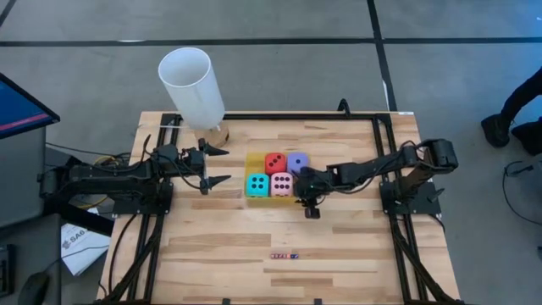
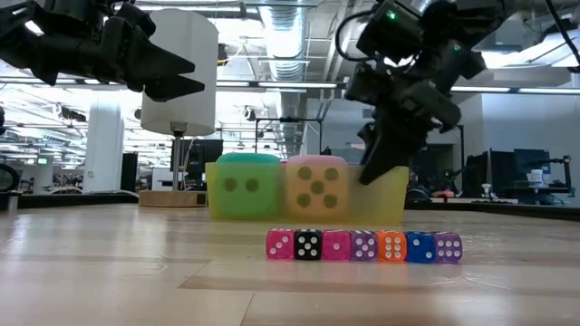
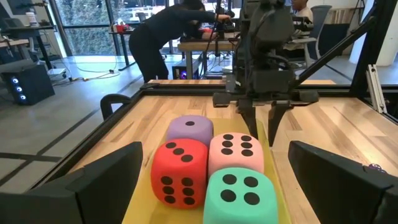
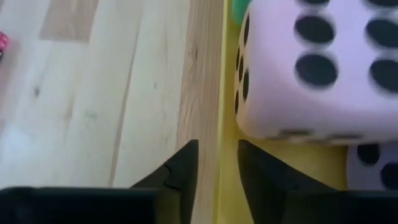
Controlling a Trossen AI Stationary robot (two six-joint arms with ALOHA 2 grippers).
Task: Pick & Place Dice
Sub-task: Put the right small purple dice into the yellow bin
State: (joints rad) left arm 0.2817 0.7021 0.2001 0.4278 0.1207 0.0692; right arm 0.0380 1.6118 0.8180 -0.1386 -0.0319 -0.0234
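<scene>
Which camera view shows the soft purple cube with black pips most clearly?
The left wrist view: the soft purple cube shows its top behind the red one. The high view shows it small; the low view hides it; the right wrist view catches one corner.

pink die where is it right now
In the high view the pink die sits in the yellow tray at mid-table, beside the cyan die, in front of the red die.

Item count, table top
Four dice: one purple, one red, one cyan, one pink. One yellow tray. Seven tiny dice in one row. One white tube. Two arms.
</scene>
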